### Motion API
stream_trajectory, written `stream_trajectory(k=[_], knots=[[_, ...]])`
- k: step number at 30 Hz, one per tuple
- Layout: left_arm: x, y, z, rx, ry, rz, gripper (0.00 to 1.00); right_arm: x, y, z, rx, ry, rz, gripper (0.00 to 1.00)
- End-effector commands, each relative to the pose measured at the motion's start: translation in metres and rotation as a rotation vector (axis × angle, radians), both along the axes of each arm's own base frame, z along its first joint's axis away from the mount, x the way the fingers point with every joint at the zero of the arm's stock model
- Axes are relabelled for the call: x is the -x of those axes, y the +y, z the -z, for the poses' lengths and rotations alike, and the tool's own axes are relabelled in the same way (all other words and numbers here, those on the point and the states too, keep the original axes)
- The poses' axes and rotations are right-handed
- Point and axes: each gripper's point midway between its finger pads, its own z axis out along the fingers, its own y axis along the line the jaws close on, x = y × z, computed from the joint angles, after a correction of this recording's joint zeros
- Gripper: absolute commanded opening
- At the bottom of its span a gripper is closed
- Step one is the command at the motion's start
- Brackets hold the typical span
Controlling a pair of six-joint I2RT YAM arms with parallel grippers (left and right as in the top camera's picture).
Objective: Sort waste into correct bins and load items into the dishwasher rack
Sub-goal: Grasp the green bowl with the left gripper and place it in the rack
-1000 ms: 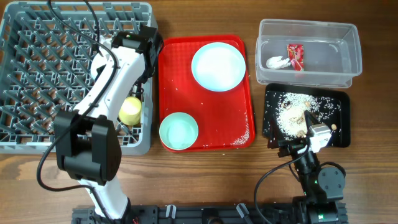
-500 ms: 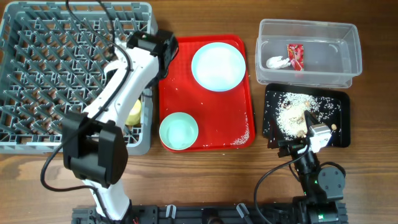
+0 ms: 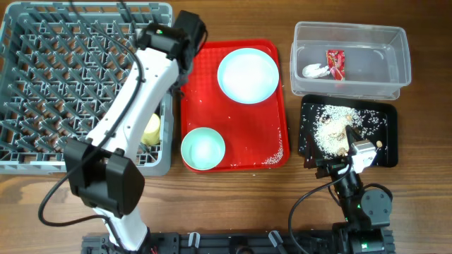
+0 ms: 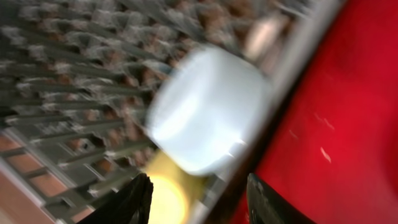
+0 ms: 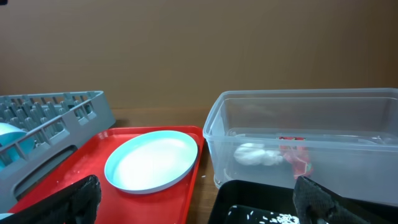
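My left gripper (image 3: pixel 187 35) is open and empty, raised over the far right edge of the grey dishwasher rack (image 3: pixel 42 85), beside the red tray. In its blurred wrist view the fingers (image 4: pixel 199 205) frame a pale bowl (image 4: pixel 205 118) and the yellow cup (image 4: pixel 165 199) in the rack. The cup (image 3: pixel 150 128) lies at the rack's right edge. A mint bowl (image 3: pixel 203 148) and the blue plate (image 3: pixel 248 75) sit on the red tray. My right gripper (image 3: pixel 349 149) is open and empty over the black tray's near edge (image 5: pixel 202 202). Fork and spoon are out of view.
The clear tub (image 3: pixel 395 42) holds the red wrapper (image 3: pixel 334 63) and the white napkin (image 3: pixel 316 70). The black tray (image 3: pixel 385 137) holds rice scraps (image 3: pixel 330 130). The red serving tray (image 3: pixel 240 134) has a few loose grains at its near right.
My left arm has swung from the rack near the yellow cup to the far right, toward the red tray's far left corner. The right arm has not moved.
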Motion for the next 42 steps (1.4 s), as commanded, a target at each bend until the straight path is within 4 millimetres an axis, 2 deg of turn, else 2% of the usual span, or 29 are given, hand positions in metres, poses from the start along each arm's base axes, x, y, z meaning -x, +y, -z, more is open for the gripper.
stream_trajectory(k=[1, 2, 4, 5, 7, 9, 11, 15, 16, 18, 19, 21, 25, 28, 30, 31, 35, 37, 38, 40, 42], knots=[[0.034, -0.076, 0.003, 0.139, 0.130, 0.277, 0.50, 0.001, 0.001, -0.002, 0.017, -0.013, -0.009, 1.00], [0.045, -0.088, 0.008, 0.132, 0.158, 0.312, 0.51, 0.001, 0.001, -0.002, 0.017, -0.013, -0.009, 1.00], [0.063, -0.096, 0.019, 0.107, 0.206, 0.330, 0.51, 0.001, 0.001, -0.002, 0.017, -0.013, -0.009, 1.00], [0.078, -0.087, 0.037, 0.083, 0.247, 0.250, 0.48, 0.001, 0.001, -0.002, 0.017, -0.013, -0.009, 1.00], [0.086, -0.074, 0.056, 0.077, 0.275, 0.170, 0.47, 0.001, 0.001, -0.002, 0.017, -0.013, -0.009, 1.00], [0.099, -0.070, 0.091, 0.134, 0.339, 0.131, 0.45, 0.001, 0.001, -0.002, 0.017, -0.013, -0.009, 1.00], [0.109, -0.062, 0.114, 0.138, 0.364, 0.099, 0.44, 0.001, 0.001, -0.002, 0.017, -0.013, -0.009, 1.00], [0.114, -0.054, 0.139, 0.148, 0.365, 0.086, 0.41, 0.001, 0.001, -0.002, 0.017, -0.013, -0.009, 1.00], [0.115, -0.057, 0.145, 0.165, 0.371, 0.105, 0.38, 0.001, 0.001, -0.002, 0.016, -0.013, -0.009, 1.00], [0.121, -0.077, 0.158, 0.282, 0.408, 0.172, 0.32, 0.001, 0.001, -0.002, 0.017, -0.013, -0.009, 1.00], [0.124, -0.084, 0.159, 0.318, 0.424, 0.191, 0.26, 0.001, 0.001, -0.002, 0.017, -0.013, -0.009, 1.00], [0.124, -0.090, 0.155, 0.344, 0.417, 0.200, 0.23, 0.001, 0.001, -0.002, 0.017, -0.013, -0.009, 1.00], [0.113, -0.098, 0.132, 0.391, 0.334, 0.226, 0.30, 0.001, 0.001, -0.002, 0.017, -0.013, -0.009, 1.00], [0.112, -0.098, 0.123, 0.396, 0.316, 0.256, 0.31, 0.001, 0.001, -0.002, 0.017, -0.013, -0.009, 1.00], [0.116, -0.095, 0.124, 0.387, 0.330, 0.250, 0.28, 0.001, 0.001, -0.002, 0.017, -0.013, -0.009, 1.00], [0.119, -0.093, 0.126, 0.382, 0.341, 0.251, 0.31, 0.001, 0.001, -0.002, 0.017, -0.013, -0.009, 1.00], [0.134, -0.084, 0.144, 0.364, 0.385, 0.254, 0.32, 0.001, 0.001, -0.002, 0.017, -0.013, -0.009, 1.00], [0.138, -0.086, 0.149, 0.384, 0.393, 0.254, 0.21, 0.001, 0.001, -0.002, 0.017, -0.013, -0.009, 1.00], [0.135, -0.087, 0.149, 0.388, 0.383, 0.257, 0.07, 0.001, 0.001, -0.002, 0.017, -0.013, -0.009, 1.00], [0.127, -0.092, 0.145, 0.401, 0.352, 0.266, 0.04, 0.001, 0.001, -0.002, 0.017, -0.013, -0.009, 1.00], [0.118, -0.092, 0.125, 0.390, 0.316, 0.272, 0.04, 0.001, 0.001, -0.002, 0.017, -0.013, -0.009, 1.00]])
